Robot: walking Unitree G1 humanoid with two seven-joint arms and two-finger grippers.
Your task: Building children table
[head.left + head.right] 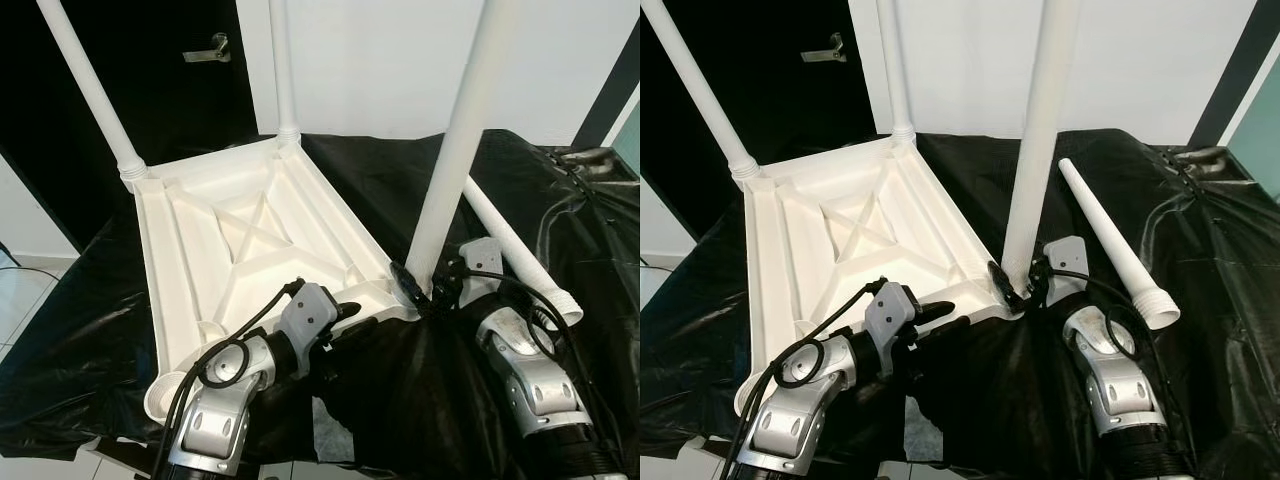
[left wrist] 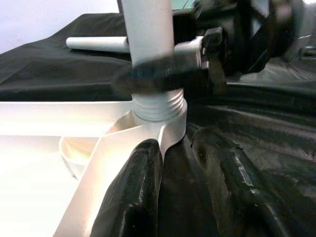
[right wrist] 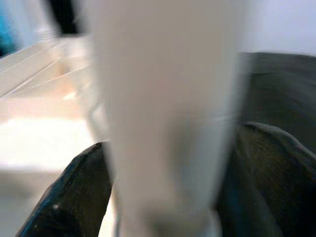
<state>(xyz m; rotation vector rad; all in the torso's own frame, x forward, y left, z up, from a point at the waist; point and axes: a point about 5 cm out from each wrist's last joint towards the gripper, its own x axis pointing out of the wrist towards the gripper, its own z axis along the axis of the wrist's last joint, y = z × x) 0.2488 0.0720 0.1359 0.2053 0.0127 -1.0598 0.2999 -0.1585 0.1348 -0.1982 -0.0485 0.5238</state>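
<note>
Left eye view: white plastic tabletop (image 1: 250, 250) lies upside down on a black-draped counter (image 1: 560, 210) | right gripper (image 1: 425, 287) pinches the base of an upright leg (image 1: 455, 150) at the near corner socket | left gripper (image 2: 182, 163) rests spread at the tabletop's edge, holding nothing | spare leg (image 1: 1110, 235) lies beside | likely light, stiff, slippery; grip low.

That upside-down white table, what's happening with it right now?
The robot is fitting legs to the tabletop, which lies upside down on a black sheet. Its right claw is closed around the base of the third leg, standing in the near corner socket. The left claw rests at the tabletop's near edge, beside that corner. Two legs already stand at the far corners. A fourth leg lies loose on the sheet, and one socket is still open.
</note>
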